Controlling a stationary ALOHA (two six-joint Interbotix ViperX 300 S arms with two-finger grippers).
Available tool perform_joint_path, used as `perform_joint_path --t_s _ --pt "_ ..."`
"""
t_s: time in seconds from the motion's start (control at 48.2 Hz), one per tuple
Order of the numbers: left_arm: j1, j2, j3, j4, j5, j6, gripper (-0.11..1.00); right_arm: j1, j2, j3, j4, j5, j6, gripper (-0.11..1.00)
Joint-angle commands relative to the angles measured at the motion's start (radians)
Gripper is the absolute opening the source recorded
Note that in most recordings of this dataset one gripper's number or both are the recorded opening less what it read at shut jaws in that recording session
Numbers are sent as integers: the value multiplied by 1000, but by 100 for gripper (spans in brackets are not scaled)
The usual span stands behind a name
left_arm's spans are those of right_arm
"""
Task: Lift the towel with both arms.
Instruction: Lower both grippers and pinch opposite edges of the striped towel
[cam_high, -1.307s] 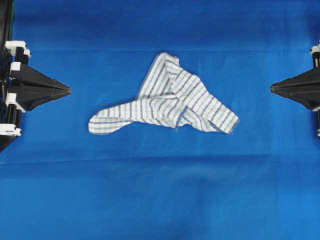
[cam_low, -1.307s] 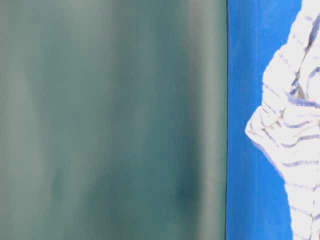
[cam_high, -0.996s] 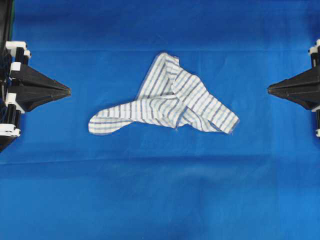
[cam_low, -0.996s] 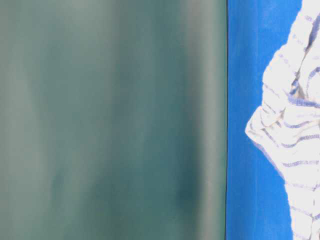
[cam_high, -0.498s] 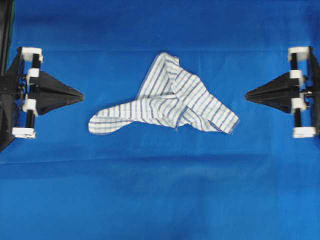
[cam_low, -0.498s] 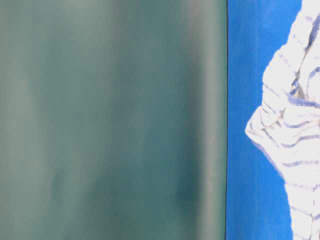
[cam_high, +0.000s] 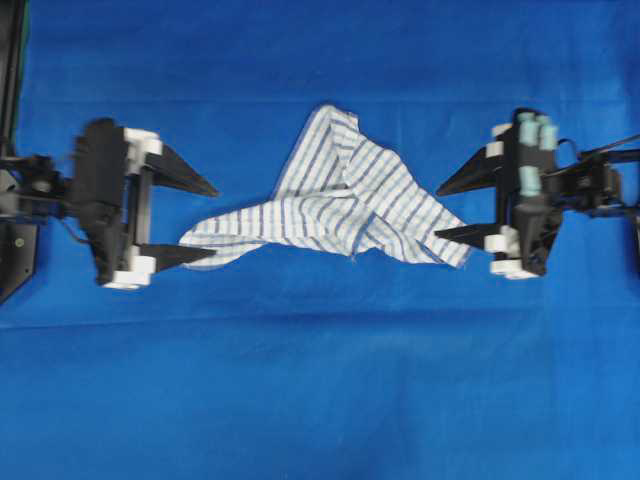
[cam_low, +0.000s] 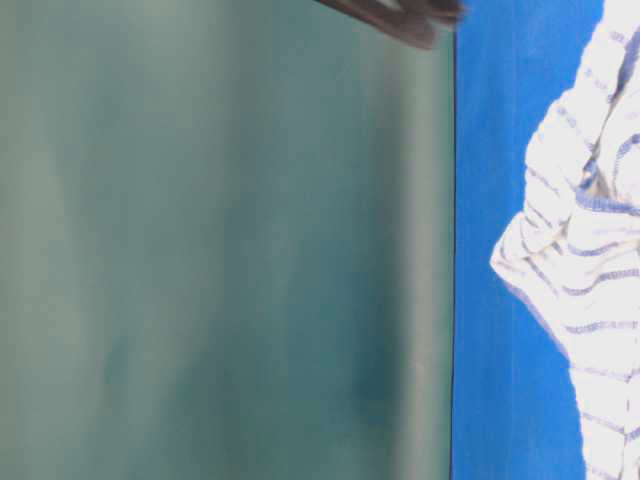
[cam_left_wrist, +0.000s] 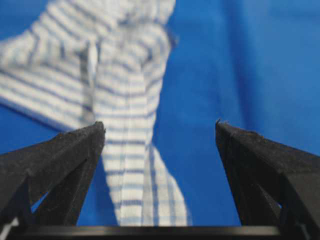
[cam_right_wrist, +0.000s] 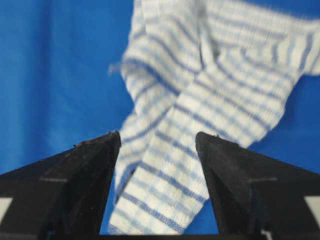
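The towel (cam_high: 345, 200), white with blue stripes, lies crumpled on the blue cloth in the middle. My left gripper (cam_high: 213, 222) stands open at the towel's left tail, and its near finger overlaps the tail's end. In the left wrist view the towel (cam_left_wrist: 130, 100) runs up between the spread fingers of the left gripper (cam_left_wrist: 159, 125). My right gripper (cam_high: 438, 215) is open at the towel's right corner. The right wrist view has the towel (cam_right_wrist: 200, 90) lying between the parted fingers of the right gripper (cam_right_wrist: 158, 135). Nothing is gripped.
Blue cloth (cam_high: 320, 400) covers the whole table. In the table-level view a blurred green surface (cam_low: 220, 250) fills the left side, a dark blurred gripper part (cam_low: 400, 15) pokes in at the top, and the towel (cam_low: 590, 260) shows at the right.
Both arms have come in from the table's left and right edges to the towel's two ends. Both grippers have gone from shut to wide open.
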Motion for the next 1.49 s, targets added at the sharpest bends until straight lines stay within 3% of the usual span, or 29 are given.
perform_joint_path --t_s 0.0,0.457,0.768,0.83,0.913,0.996,1.1,1.473 --pt "-2 92 -35 -2 -35 -3 90 -6 57 -32 3 -5 0 65" --pt "12 466 -140 -3 -121 -3 91 -29 299 -81 5 -32 0 65" --pt "57 543 -156 -11 -107 -17 87 -31 354 -103 9 -35 2 64" --pt "66 543 -156 -9 -95 -26 79 -31 356 -106 9 -32 2 64" --pt "67 545 -158 -11 -84 -28 59 -31 359 -112 9 -26 0 57" --pt "67 543 -161 -11 -78 -28 33 -31 359 -117 9 -12 0 39" --pt "67 543 -164 -11 -72 -26 9 -31 359 -118 9 -2 0 9" --pt "67 485 -198 -9 49 -31 8 -31 290 -133 11 28 3 6"
